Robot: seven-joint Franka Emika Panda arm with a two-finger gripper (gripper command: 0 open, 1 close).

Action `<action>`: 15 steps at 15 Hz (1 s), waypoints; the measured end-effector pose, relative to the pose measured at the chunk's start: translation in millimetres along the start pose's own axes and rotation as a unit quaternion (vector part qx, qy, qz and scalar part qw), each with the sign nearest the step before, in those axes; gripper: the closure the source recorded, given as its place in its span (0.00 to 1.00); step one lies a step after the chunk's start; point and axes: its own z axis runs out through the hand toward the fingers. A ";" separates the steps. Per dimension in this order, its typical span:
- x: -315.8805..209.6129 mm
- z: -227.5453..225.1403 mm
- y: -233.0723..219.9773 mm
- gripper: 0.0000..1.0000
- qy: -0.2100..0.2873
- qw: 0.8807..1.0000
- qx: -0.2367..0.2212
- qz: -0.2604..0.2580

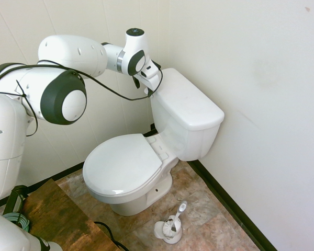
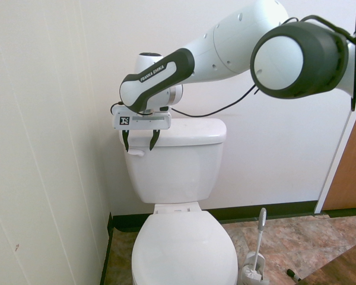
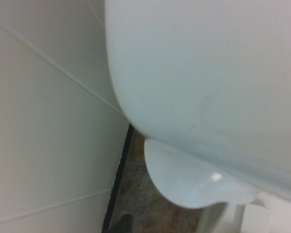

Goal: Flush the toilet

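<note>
The toilet [image 2: 177, 172] stands in the corner between the panelled wall [image 2: 41, 148] and the plain wall [image 1: 267, 94], floor space open around its bowl, while the arm [image 2: 225, 47] reaches across to the tank [image 2: 175, 166], its pincer [image 2: 140, 148] pointing down, fingers spread wide by the flush lever [image 2: 136, 152].

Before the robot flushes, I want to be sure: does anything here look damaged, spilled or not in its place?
Nothing stands out: the seat lid is down, and the brush stands in its holder.
</note>
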 end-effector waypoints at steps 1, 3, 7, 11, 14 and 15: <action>1.3 1.9 -3.3 1.00 -0.004 1.000 -0.003 0.004; 0.9 4.9 -9.8 1.00 -0.006 1.000 -0.004 0.007; 2.8 10.2 -17.9 1.00 -0.011 1.000 -0.010 0.015; 5.8 12.0 -22.8 1.00 -0.013 0.999 -0.011 0.027; 9.9 13.6 -23.3 1.00 -0.014 0.999 -0.014 0.036; 11.0 14.5 -23.0 1.00 -0.014 0.999 -0.015 0.040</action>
